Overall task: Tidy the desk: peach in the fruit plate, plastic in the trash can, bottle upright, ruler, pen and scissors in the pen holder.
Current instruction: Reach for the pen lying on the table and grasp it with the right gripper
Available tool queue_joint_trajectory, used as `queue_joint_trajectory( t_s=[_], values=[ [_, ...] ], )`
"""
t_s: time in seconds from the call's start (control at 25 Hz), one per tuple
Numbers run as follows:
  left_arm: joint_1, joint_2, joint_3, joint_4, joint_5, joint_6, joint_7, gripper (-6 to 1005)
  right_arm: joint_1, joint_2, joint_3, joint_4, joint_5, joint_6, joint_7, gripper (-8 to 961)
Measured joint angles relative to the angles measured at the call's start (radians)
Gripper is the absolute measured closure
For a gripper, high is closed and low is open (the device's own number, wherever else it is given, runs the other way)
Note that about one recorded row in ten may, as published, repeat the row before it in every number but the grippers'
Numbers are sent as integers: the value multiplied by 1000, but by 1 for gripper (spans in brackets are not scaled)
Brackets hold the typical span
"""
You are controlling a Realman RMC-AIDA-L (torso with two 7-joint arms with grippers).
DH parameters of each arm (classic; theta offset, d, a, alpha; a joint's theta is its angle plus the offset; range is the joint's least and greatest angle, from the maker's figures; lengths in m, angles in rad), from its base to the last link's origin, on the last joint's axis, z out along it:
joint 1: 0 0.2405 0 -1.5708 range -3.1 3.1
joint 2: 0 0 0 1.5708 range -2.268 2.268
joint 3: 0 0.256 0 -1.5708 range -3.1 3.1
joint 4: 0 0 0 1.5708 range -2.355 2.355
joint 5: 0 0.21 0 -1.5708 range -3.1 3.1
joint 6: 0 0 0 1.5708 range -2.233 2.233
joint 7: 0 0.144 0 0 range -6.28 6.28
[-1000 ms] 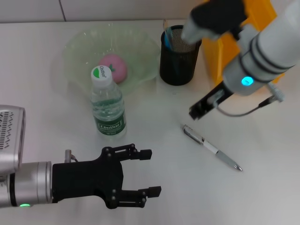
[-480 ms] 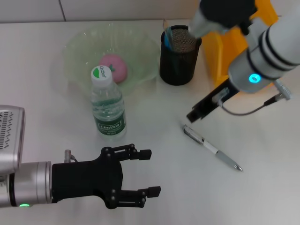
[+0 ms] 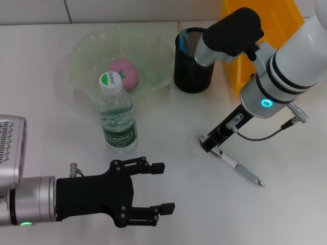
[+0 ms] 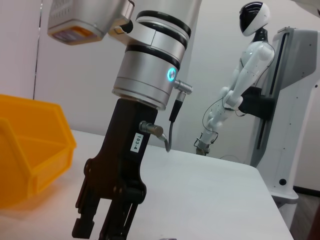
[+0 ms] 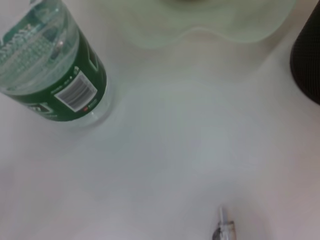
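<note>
The pen (image 3: 232, 163) lies on the worktop at 5 o'clock from the holder (image 3: 194, 61). The right gripper (image 3: 210, 143) hangs over its cap end (finger spread: partly open; whether it is changing: cannot tell). Best straddle the barrel squarely before closing. The left gripper (image 3: 156, 188) idles, fingers wide.

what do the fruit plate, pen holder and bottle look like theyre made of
Fruit plate: translucent pale green, wavy rim, probably glass or plastic. Pen holder: black perforated mesh, likely metal. Bottle: clear thin plastic with a glossy green label and white screw cap.
</note>
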Motion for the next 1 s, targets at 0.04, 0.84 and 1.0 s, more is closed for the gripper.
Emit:
queue_joint_trajectory(
  t_s=[0.04,0.84,1.0],
  values=[
    [0,0,0,0,0,0,0,186,3,0,-3,6,0,2,0,381],
    [4,0,0,4,0,0,0,187,41,2,-32,73,3,16,10,385],
    [4,0,0,4,0,0,0,187,49,1,-33,92,3,16,10,606]
  ],
)
